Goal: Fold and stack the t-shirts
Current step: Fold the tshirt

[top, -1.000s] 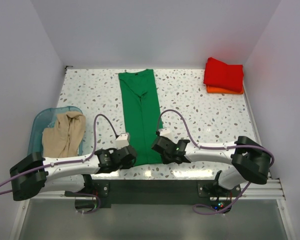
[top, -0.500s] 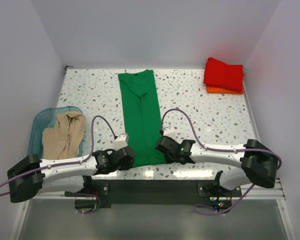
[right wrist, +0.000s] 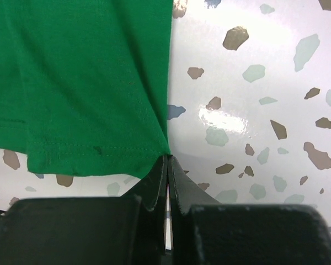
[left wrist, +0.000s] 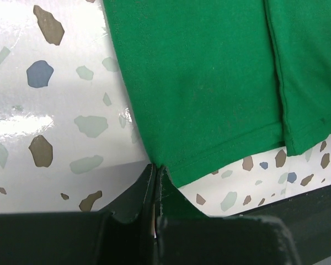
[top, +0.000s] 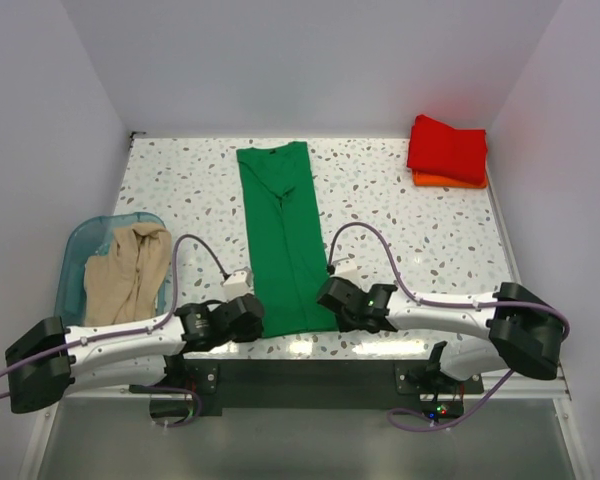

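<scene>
**A:** Where is the green t-shirt (top: 283,240) relative to the arms?

**B:** It lies in the middle of the counter (top: 410,230), folded into a narrow strip. Its long axis runs from near to far, with the collar at the far end and the hem at the near edge between the two arms. The whole length of the cloth stretches away from both tools.

**A:** And the grips?

**B:** The left end effector (left wrist: 156,168) is pinched closed on the near-left corner of the hem. The right end effector (right wrist: 168,160) is pinched closed on the near-right corner. In each wrist view the green cloth runs right into the closed tips, so I judge both corners are held.

**A:** Which arm is nearer?

**B:** Neither; each sits at its own corner. Both forearms lie low and almost flat along the near edge, reaching inward toward each other.

**A:** So what does the next move turn on?

**B:** Probably on carrying the hem along that long axis toward the collar, with both corners kept level so the strip doesn't skew.

**A:** And the other shirts?

**B:** The red t-shirt (top: 448,148) sits folded on the orange t-shirt (top: 450,181) at the far right. The beige t-shirt (top: 130,270) lies crumpled in the teal bin (top: 75,250) on the left.
</scene>
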Tool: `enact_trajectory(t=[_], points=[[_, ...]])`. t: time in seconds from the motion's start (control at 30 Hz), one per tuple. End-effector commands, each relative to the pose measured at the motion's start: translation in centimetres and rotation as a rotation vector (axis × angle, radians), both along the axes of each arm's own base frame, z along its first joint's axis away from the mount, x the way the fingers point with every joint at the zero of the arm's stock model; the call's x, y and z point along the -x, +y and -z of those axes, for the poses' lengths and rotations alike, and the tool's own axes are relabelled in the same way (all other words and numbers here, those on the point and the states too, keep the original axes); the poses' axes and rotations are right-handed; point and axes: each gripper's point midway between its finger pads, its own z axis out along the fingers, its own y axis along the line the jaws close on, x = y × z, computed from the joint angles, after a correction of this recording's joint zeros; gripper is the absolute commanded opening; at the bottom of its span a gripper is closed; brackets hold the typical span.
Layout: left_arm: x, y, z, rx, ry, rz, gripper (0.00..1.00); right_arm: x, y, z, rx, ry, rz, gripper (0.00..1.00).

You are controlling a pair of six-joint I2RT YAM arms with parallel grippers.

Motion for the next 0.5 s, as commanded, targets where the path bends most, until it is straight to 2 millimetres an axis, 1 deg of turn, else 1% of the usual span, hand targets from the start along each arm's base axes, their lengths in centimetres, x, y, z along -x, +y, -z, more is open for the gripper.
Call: enact_trajectory(t=[0.0, 0.13, 0.23, 0.33, 0.37, 0.4, 0.43, 0.47], points=[[0.5, 0.3, 0.2, 0.012, 0.016, -0.016, 0.00, -0.1, 0.3, -0.4, -0.042, -0.017, 0.023, 0.00], [0.7, 0.5, 0.4, 0.015, 0.024, -0.016, 0.00, 0.3, 0.3, -0.2, -0.058, -0.009, 0.019, 0.00], [0.7, 0.4, 0.3, 0.020, 0.027, -0.020, 0.00, 0.6, 1.0, -0.3, -0.097, 0.001, -0.004, 0.00], [0.8, 0.3, 0.2, 0.029, 0.029, -0.014, 0.00, 0.9, 1.8, -0.8, -0.146, 0.001, -0.025, 0.10], [0.8, 0.3, 0.0, 0.037, 0.029, -0.017, 0.00, 0.9, 2.0, -1.0, -0.160, -0.001, -0.029, 0.17], [0.8, 0.4, 0.0, 0.035, 0.029, -0.019, 0.05, 0.9, 2.0, -1.2, -0.166, -0.005, -0.027, 0.20], [0.9, 0.4, -0.1, 0.038, 0.030, -0.023, 0.09, 0.9, 2.2, -1.9, -0.186, -0.015, -0.029, 0.24], [0.8, 0.3, -0.4, 0.050, 0.025, -0.024, 0.13, 0.9, 2.0, -2.1, -0.186, -0.020, -0.023, 0.26]])
